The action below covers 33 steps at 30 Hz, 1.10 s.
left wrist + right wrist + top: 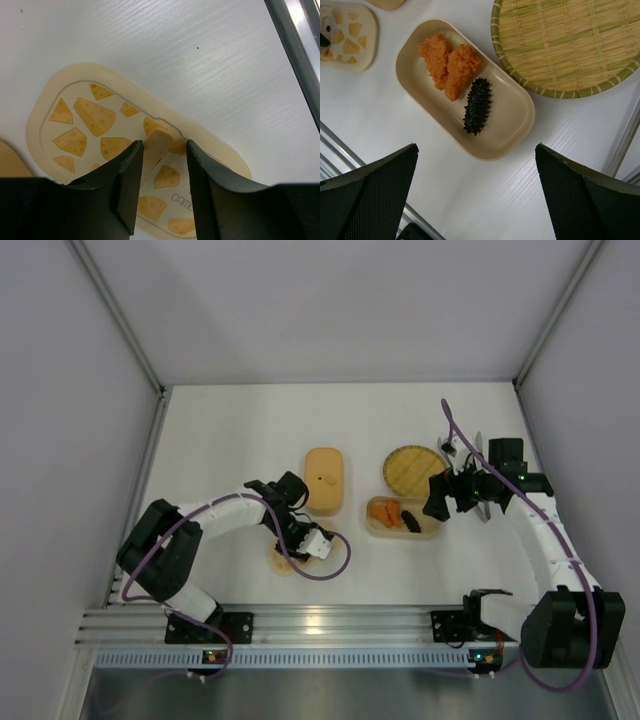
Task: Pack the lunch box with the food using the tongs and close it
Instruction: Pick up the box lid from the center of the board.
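Left gripper (164, 148) is down on the lid (80, 115), jaws partly apart with one finger on each side of the little knob (159, 142) in the lid's middle. The left finger looks like it's against the knob. On the other side I can see a sliver of lid, so I wouldn't call it clamped, though it's hard to be sure from this angle. The lid lies flat on the table, well to the left of the lunch box (507, 112) and closer to the arm bases.

Right gripper (476, 147) hangs over the lunch box, jaws wide apart and empty. Inside the box are two orange chunks (450, 65) side by side and a dark spiky piece (477, 106) just beside them. The bamboo plate (570, 40) just behind the box looks bare. I think the tongs (478, 448) are that thin silver strip to the right of the box, mostly hidden by the right arm.

So packing looks done and we're on the closing step. Next up would be pinching that knob firmly, lifting the lid level, carrying it over to the box, lining up the long sides and pressing it on.
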Each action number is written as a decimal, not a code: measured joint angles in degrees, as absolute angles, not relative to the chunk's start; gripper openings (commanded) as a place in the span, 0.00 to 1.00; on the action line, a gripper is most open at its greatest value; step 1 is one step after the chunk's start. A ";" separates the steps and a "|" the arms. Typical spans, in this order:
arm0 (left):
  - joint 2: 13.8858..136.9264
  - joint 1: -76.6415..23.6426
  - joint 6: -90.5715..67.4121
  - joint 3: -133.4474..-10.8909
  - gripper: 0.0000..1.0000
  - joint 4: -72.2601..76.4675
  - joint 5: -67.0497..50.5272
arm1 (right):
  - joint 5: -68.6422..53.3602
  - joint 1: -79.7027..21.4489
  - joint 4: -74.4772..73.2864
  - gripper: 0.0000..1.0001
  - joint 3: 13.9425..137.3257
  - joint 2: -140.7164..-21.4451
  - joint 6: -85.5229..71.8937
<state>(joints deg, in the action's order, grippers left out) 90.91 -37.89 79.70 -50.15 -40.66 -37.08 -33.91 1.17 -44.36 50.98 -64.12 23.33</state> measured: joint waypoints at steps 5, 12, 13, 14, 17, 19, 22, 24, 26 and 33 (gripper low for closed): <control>91.88 -38.04 79.37 -51.13 0.38 -40.73 -36.88 | -33.74 1.17 -44.36 0.99 50.98 -64.07 23.35; 93.08 -38.79 77.38 -52.51 0.31 -40.66 -36.21 | -33.50 1.17 -44.36 0.99 50.98 -63.05 23.35; 93.08 -38.96 77.03 -52.51 0.24 -40.51 -36.05 | -33.50 1.17 -44.36 0.99 50.98 -62.98 23.35; 93.08 -39.13 76.51 -52.51 0.19 -40.38 -35.92 | -33.50 1.17 -44.36 0.99 50.98 -62.96 23.35; 92.99 -39.70 75.07 -52.53 0.03 -40.21 -35.88 | -33.50 1.17 -44.36 0.99 50.98 -62.96 23.35; 92.51 -40.16 74.43 -52.53 0.00 -40.21 -35.35 | -33.50 1.17 -44.36 0.99 50.98 -62.94 23.35; 91.09 -41.28 73.17 -52.31 0.00 -40.32 -34.33 | -33.50 1.17 -44.36 0.99 50.98 -62.94 23.31; 89.45 -42.48 72.01 -52.03 0.00 -40.77 -33.61 | -33.52 1.17 -44.36 0.99 50.98 -62.94 23.27; 87.79 -43.44 70.72 -52.01 0.00 -41.41 -33.47 | -33.52 1.17 -44.36 0.99 50.98 -62.78 23.09; 83.26 -44.14 67.09 -52.42 0.00 -43.03 -32.99 | -33.56 1.17 -44.34 0.99 50.98 -62.02 22.70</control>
